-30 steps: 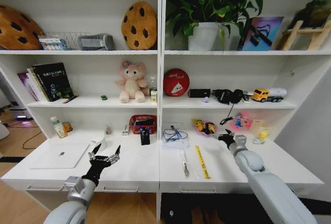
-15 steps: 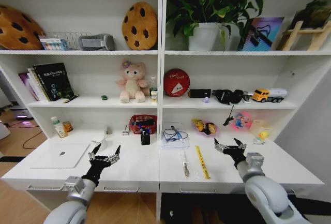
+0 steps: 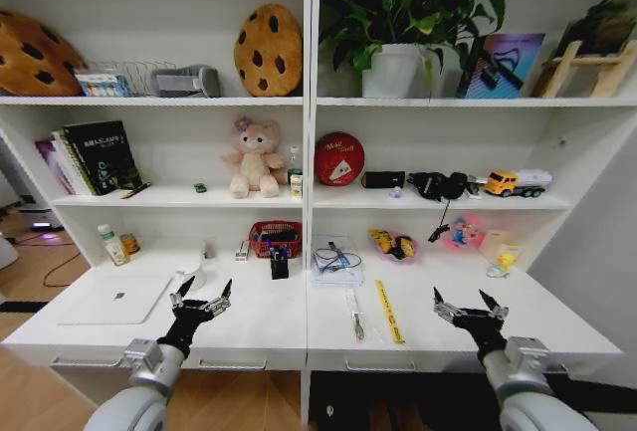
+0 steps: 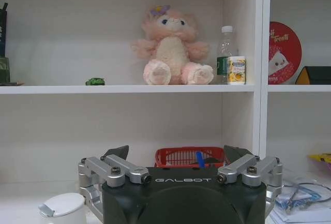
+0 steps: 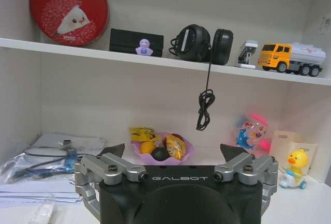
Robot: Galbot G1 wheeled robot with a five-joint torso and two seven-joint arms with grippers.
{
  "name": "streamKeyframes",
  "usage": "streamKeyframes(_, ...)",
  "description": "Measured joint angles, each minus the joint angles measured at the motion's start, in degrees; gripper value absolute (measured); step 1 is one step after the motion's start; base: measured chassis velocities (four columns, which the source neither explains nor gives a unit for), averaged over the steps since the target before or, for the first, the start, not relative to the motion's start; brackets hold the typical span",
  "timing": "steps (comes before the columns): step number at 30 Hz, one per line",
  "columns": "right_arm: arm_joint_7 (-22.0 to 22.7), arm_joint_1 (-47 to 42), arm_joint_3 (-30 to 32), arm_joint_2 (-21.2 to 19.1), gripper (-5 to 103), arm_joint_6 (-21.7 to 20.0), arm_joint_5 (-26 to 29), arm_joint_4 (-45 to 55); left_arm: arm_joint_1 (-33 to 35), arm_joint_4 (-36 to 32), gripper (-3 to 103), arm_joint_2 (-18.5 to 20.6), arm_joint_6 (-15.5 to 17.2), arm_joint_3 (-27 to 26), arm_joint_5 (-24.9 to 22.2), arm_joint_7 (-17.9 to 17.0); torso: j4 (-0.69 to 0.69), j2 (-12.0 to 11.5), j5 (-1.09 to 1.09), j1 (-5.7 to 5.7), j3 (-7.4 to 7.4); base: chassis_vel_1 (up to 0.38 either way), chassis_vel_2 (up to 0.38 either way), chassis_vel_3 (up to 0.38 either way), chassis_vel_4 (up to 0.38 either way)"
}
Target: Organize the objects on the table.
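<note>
Head view of the table (image 3: 259, 336), a long white desk under wall shelves, with both arms raised at its near edge. The left gripper (image 3: 202, 304) hovers at about 7 o'clock in the scene, fingers spread wide and holding nothing; the right gripper (image 3: 470, 310) hovers at about 5 o'clock, likewise spread wide and empty. The laptop (image 3: 115, 299), closed and silver, lies flat at 8 o'clock, just beyond the left gripper toward the table's left end; it is probably the heaviest and stiffest item, smooth on top, so a hold across an edge seems safer than a pinch on its face. The ruler (image 3: 389, 312) lies flat near centre, between the two grippers and pointing toward the shelves; thin, light and flush with the surface, it likely has to be taken by its long edges or slid to the table's rim first. Just to its 9 o'clock side lies a utensil in a clear bag, slim and light, best pinched at mid-length across its width. The toy car (image 4: 95, 81) sits on the middle shelf, at 9 o'clock from the plush bear (image 4: 172, 46); tiny and hard, it should suit a fingertip pinch across its sides.
</note>
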Motion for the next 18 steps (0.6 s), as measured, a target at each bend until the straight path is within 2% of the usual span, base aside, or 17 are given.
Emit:
streamKeyframes(5, 0.0, 2.1, -1.4, -1.1, 100, -0.8, -0.1, -0.3, 0.0, 0.0, 100, 0.0, 0.0, 0.0, 0.0, 0.0, 0.0, 0.0, 0.01, 0.01, 0.0, 0.05, 0.069, -0.066, -0.057)
streamKeyframes(18, -0.9, 2.1, -2.2, -1.0, 100, -1.2, -1.2, -0.4, 0.0, 0.0, 100, 0.0, 0.0, 0.0, 0.0, 0.0, -0.01, 0.0, 0.0, 0.01, 0.0, 0.164, 0.164, -0.171, -0.172)
